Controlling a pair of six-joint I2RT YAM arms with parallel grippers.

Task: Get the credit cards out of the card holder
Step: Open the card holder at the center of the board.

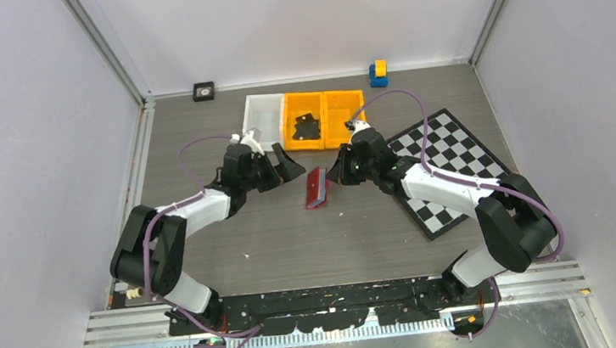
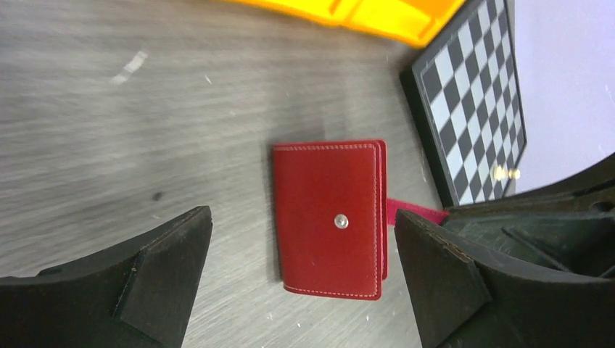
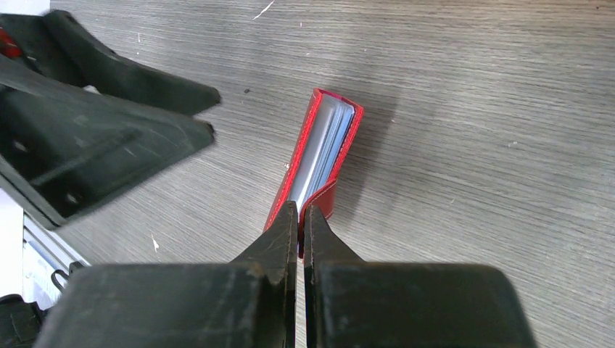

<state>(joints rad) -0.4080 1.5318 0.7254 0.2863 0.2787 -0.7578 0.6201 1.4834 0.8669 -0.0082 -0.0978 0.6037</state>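
Observation:
The red card holder (image 1: 316, 188) stands tilted on one long edge at mid table, between the two grippers. In the left wrist view its closed red cover (image 2: 330, 217) with a metal snap stud faces me. The right wrist view looks along its top edge (image 3: 324, 148), where pale clear sleeves show between the covers. No tan cards show; they are hidden. My right gripper (image 3: 299, 212) (image 1: 341, 171) is shut on the holder's snap tab (image 2: 415, 213). My left gripper (image 2: 303, 232) (image 1: 285, 168) is open, just left of the holder and not touching it.
A white bin (image 1: 263, 114) and two orange bins (image 1: 343, 118) stand at the back, with black pieces in one of them. A chequered board (image 1: 449, 169) lies right, under the right arm. A blue-and-yellow toy (image 1: 377, 72) and a small black square (image 1: 204, 90) sit by the back wall.

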